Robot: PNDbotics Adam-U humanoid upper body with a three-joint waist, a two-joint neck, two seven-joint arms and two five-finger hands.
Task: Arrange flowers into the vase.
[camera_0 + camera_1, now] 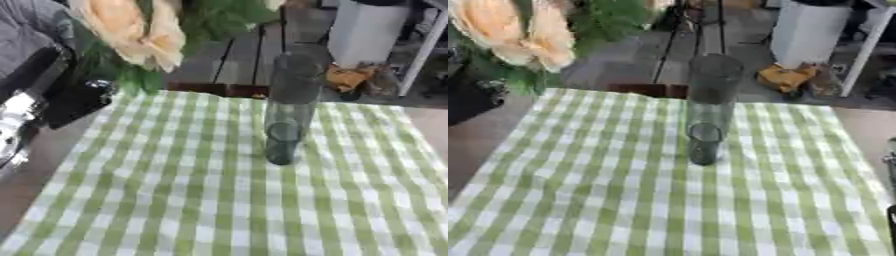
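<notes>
Vase (pixel 289 107) stood upright mid-cloth (pixel 201 200), tall smoky glass, nothing inside. Peach flower (pixel 131 30) with green leaves (pixel 131 75) hung at upper left, above table's far-left corner, well apart from vase. Left hand (pixel 66 97) dark, blurred below bloom at left edge; whether fingers pinched stem, cannot tell. Right hand just a dark sliver at right eye view's right edge.

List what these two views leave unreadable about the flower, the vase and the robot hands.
- Flower: bloom cut by the top edge in both views; stem hidden behind leaves.
- Left robot hand: dark, blurred at the left edge; the grip on the flower cannot be made out.
- Right robot hand: only a dark sliver at the right eye view's right edge.
- Vase: contents unclear through the tinted glass.
</notes>
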